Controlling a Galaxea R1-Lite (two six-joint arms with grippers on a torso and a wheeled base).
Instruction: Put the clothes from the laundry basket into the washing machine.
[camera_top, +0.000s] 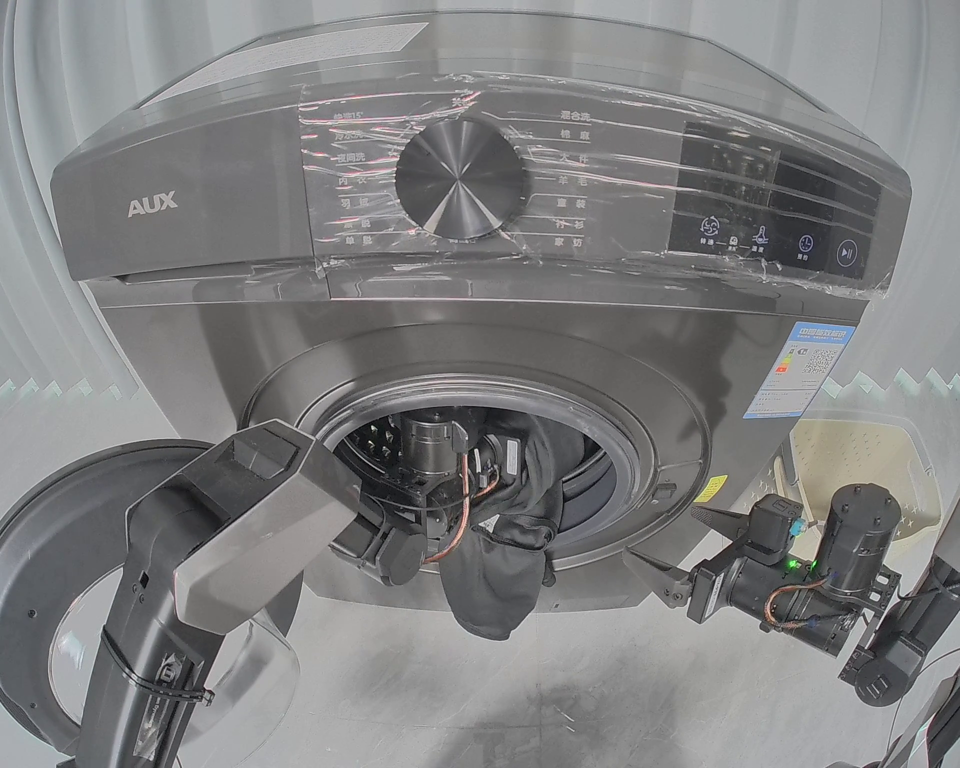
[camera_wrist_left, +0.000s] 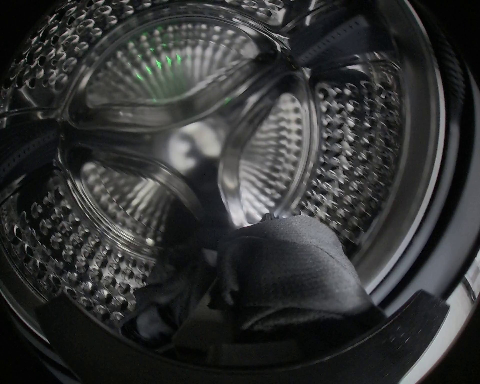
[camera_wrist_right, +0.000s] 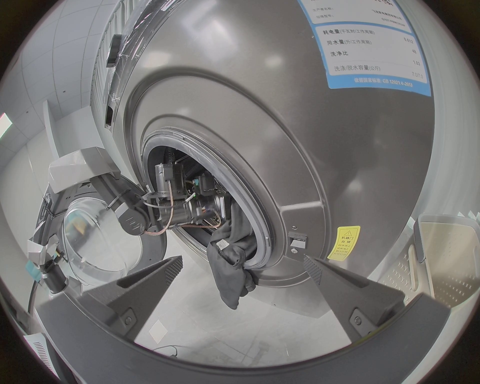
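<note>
One dark grey garment (camera_top: 500, 585) drapes over the door rim of the silver front-loading washing machine (camera_top: 200, 340), part inside the drum, part hanging out. Left gripper (camera_top: 490, 460) in the drum mouth beside it; nearly shut on dark cloth. Right gripper (camera_top: 665, 540) near the opening, fingers wide, empty. Cream perforated laundry basket (camera_top: 900, 440) just right of the machine.

Can't trace top of dark garment (camera_top: 500, 590) past mouth of drum (camera_wrist_left: 350, 125): lost behind left gripper (camera_top: 490, 462). Can't judge inside of laundry basket (camera_top: 870, 450): part-masked by right arm (camera_top: 860, 560), cut by view edge. Lose door (camera_top: 60, 540) at head view's left edge & behind left arm (camera_top: 230, 540). Can't sort cloth folds in drum, too dark.
</note>
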